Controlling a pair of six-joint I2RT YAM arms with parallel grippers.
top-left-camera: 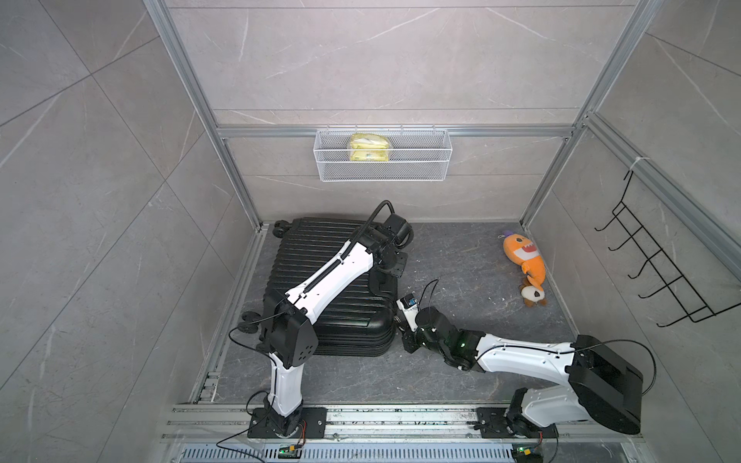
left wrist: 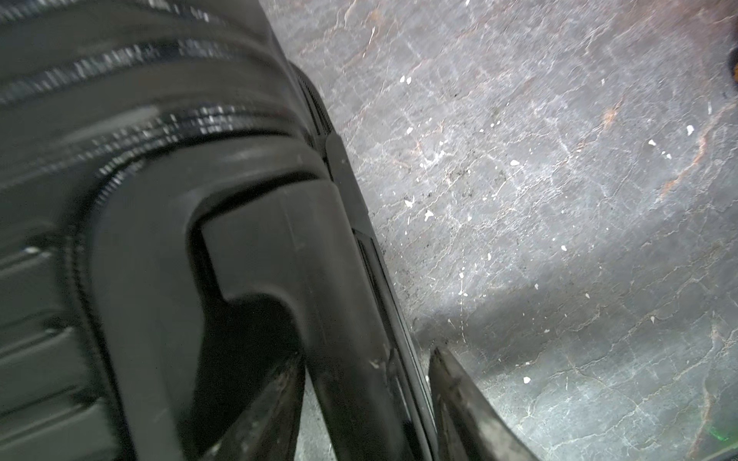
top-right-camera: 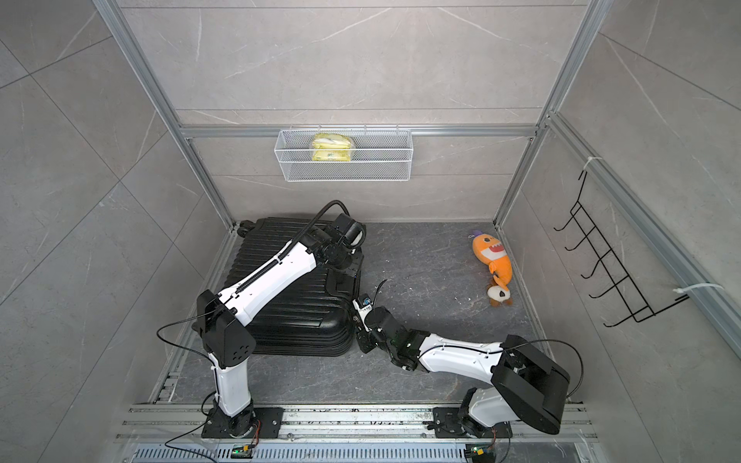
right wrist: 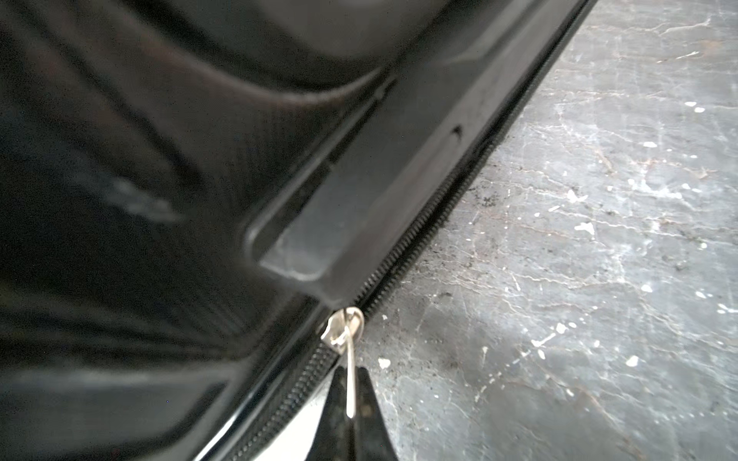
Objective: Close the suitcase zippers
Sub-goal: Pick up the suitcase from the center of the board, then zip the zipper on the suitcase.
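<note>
**One slider pinched, most of the visible seam left to zip**

Lying flat on the dark floor (top-left-camera: 461, 260), the suitcase (top-left-camera: 312, 248) sits at the back of the cell on the robot's left, lid down on its base. Its zippers (right wrist: 431, 207) look only partly done. In the right wrist view the track on the near side of the silver slider (right wrist: 344, 325) appears meshed, while beyond it the teeth run on unjoined along the edge and out of view. I see no second slider in any view.

The right gripper (right wrist: 350, 383) is closed on the slider's thin metal pull tab (right wrist: 350, 359), pinching it flat between its tips. The left gripper (left wrist: 366, 353) reaches across the shell and straddles the case's edge by the side handle (left wrist: 279, 239). Its fingers (left wrist: 459, 399) stand apart, one in the handle recess and one on the floor side, and a sliver of light shows they are not clamped.

My judgement is an early-to-middle stage, with the pull along this side and whatever lies round the corners left to do.

An orange plush toy (top-left-camera: 527, 260) lies well apart.
</note>
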